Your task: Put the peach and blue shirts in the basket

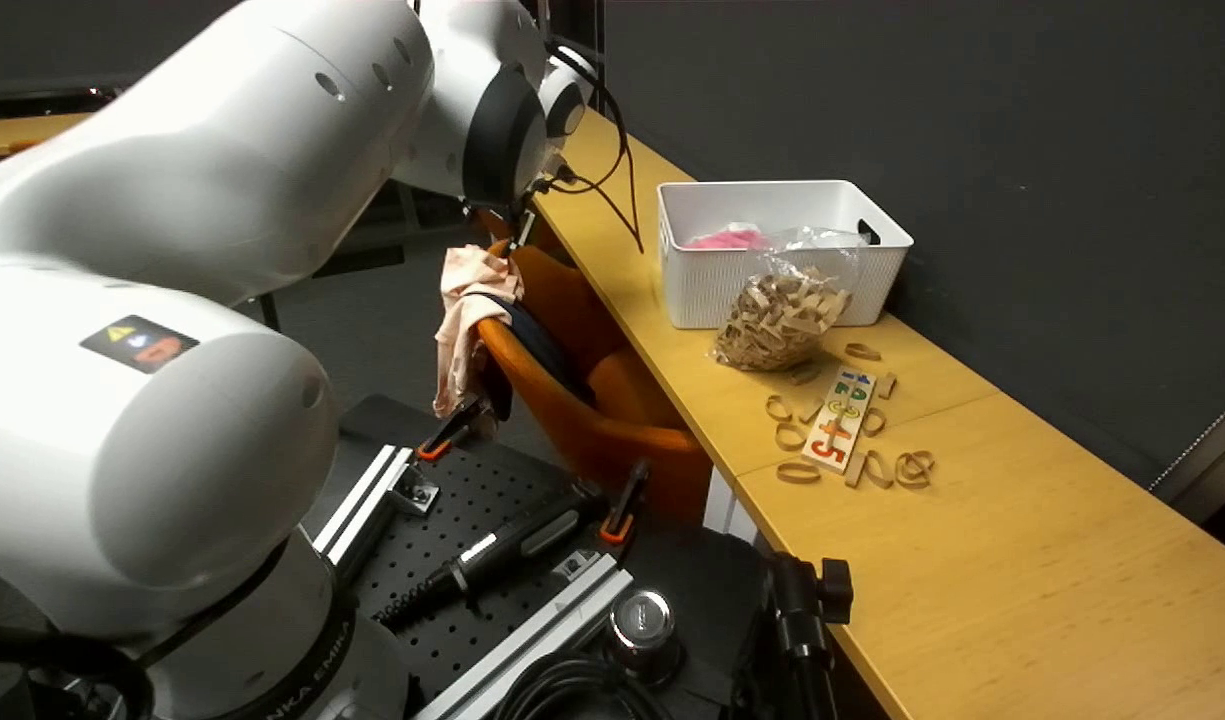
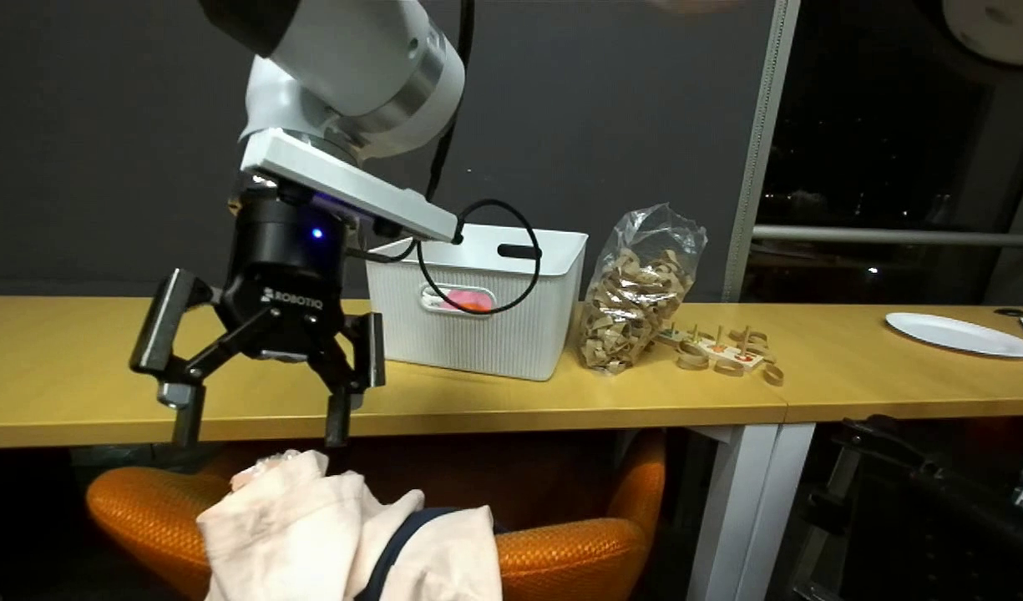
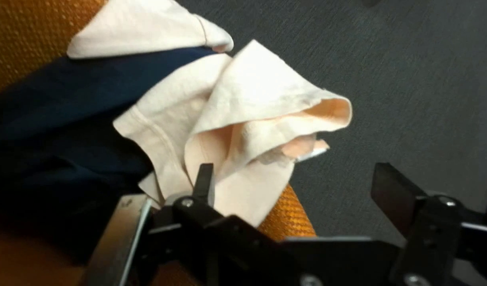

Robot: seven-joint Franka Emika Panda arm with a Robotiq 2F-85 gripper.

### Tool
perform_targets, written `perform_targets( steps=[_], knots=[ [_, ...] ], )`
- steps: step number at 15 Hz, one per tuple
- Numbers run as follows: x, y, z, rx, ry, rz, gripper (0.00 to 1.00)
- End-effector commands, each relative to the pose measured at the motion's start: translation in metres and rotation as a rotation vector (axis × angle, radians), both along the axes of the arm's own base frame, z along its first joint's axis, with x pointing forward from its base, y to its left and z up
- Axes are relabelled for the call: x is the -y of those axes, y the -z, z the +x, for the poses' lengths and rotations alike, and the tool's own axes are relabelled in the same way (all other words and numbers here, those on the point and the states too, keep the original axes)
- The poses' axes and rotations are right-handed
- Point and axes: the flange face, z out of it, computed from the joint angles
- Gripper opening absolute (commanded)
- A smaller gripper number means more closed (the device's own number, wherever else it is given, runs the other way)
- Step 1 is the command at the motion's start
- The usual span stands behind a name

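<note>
- Peach shirt [image 2: 302, 534]: draped over the edge of the chair [image 2: 578, 555], hanging down its outer side — not in the basket.
- Blue shirt [image 3: 68, 103]: on the same chair, showing between folds of the peach one and reaching down toward the seat; it is not in the basket either. Whether the two are tangled I cannot tell.
- Basket [image 2: 469, 346]: upright on the table [image 1: 1022, 540], well apart from both shirts. A pink thing [image 1: 729, 238] shows inside; what it is I can't make out.
- Gripper [image 2: 262, 427]: jaws spread wide, nothing held, just above the peach shirt in an exterior view. In the wrist view one finger shows against the cloth, the other against the floor [image 3: 426, 99].
- Done: neither shirt has been put away, so I would count no part of the task as finished; at most the gripper looks placed to begin with the peach one.
- Left: by my reading, all of it — grip the peach shirt, carry it over the basket's wall and release it, then the same for the blue, unless both come up in one pinch.
</note>
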Motion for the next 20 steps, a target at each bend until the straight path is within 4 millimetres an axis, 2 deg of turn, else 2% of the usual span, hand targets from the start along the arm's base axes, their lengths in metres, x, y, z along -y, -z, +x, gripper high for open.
perform_targets(
  steps=[1,4,8,9,10,12,17,20],
  knots=[
    [0.011,0.029,-0.005,-0.147,0.111,-0.027,1.0],
    [0.012,0.052,-0.01,-0.202,0.143,-0.03,1.0],
    [0.009,0.069,-0.016,-0.272,0.187,-0.022,1.0],
    [0.007,0.071,-0.017,-0.288,0.209,-0.024,0.95],
    [0.005,0.072,-0.017,-0.3,0.227,-0.027,0.72],
    [0.005,0.072,-0.015,-0.314,0.272,-0.045,0.69],
    [0.007,0.064,-0.011,-0.323,0.341,-0.069,0.3],
    [0.007,0.049,-0.005,-0.303,0.359,-0.069,0.08]
  ],
)
